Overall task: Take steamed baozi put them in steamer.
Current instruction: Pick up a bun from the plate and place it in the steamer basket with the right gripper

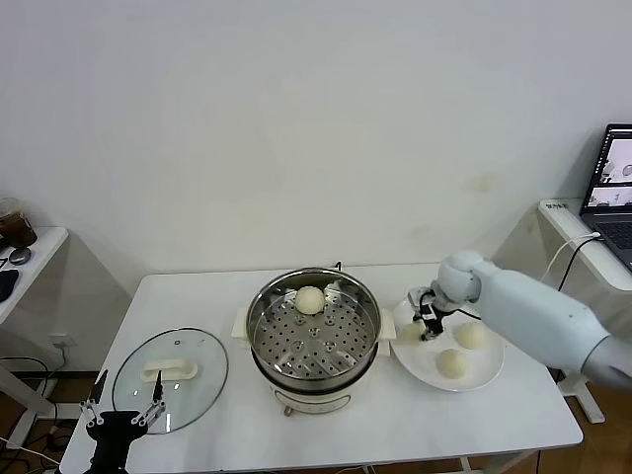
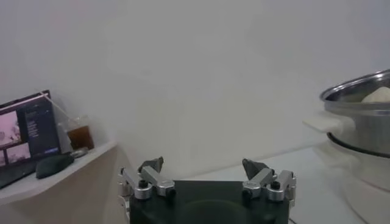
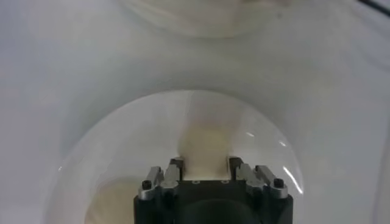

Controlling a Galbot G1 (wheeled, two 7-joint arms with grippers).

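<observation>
The steel steamer stands mid-table with one steamed baozi on its perforated tray. Three more baozi lie on a white plate to its right. My right gripper is down on the plate, shut on the baozi nearest the steamer. In the right wrist view that bun fills the gap of the right gripper, with a finger against each side. My left gripper hangs open and empty off the table's near left corner; the left wrist view shows it with the steamer farther off.
A round glass lid with a white handle lies on the table's left. The other two plate baozi sit just right of the held one. A laptop is on a desk at far right, a side table at far left.
</observation>
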